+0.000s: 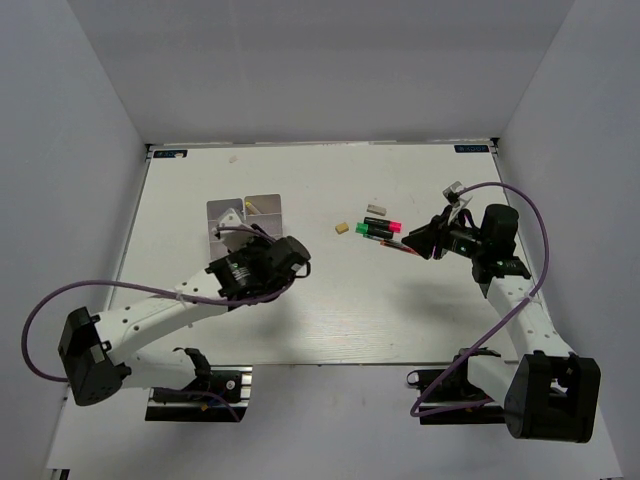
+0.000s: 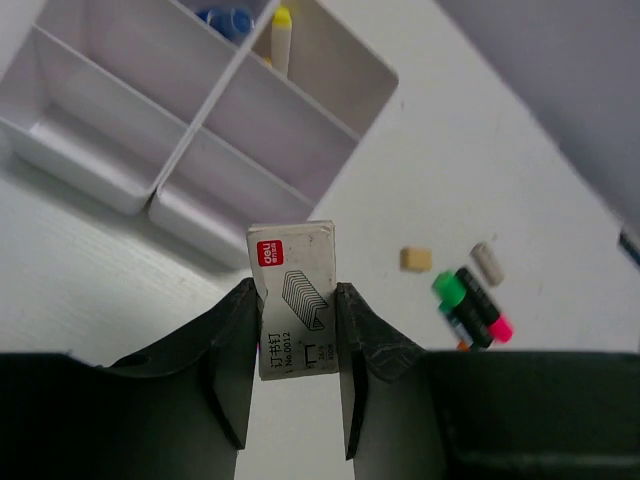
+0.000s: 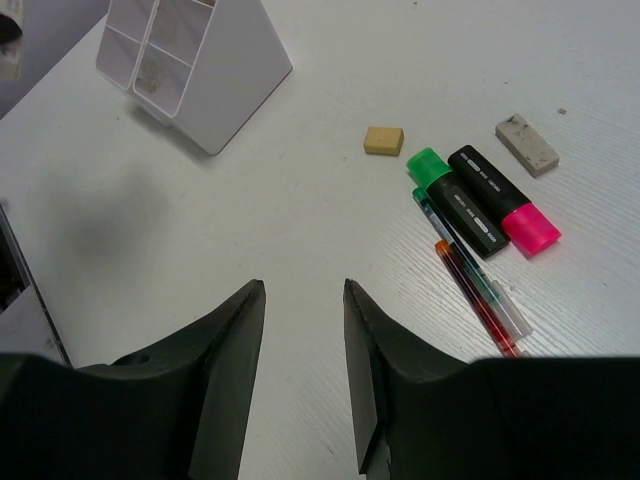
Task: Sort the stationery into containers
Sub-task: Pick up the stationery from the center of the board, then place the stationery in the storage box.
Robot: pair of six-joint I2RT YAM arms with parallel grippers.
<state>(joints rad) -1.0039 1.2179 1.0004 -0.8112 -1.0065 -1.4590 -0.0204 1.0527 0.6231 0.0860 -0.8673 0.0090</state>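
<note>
Right now the tray (image 2: 300,150) sits at the far left of the desk (image 1: 330,310), its thin white walls splitting it into small compartments. One far compartment holds a white and yellow pen (image 2: 282,35), and the one beside it holds a blue thing (image 2: 225,18), too cropped to name. The nearer compartments in the left wrist view look bare.

The left tool (image 2: 296,295) is nearly closed, its two fingers pressed against the sides of a small staple box (image 2: 290,260), which stands upright between them with its red label at the top. The box hangs just in front of the tray's near wall, apart from it.

The right tool (image 3: 302,290) is partly open with nothing between its fingers, raised over bare desk. Ahead of it and to the right lie the loose items:
- a beige eraser (image 3: 384,140)
- a grey eraser (image 3: 527,144)
- a green-ended highlighter (image 3: 455,200) and a pink-ended highlighter (image 3: 505,200), side by side and touching
- a thin red pen (image 3: 470,285) next to a clear pen (image 3: 480,270)

All of these lie well apart from the tray.
</note>
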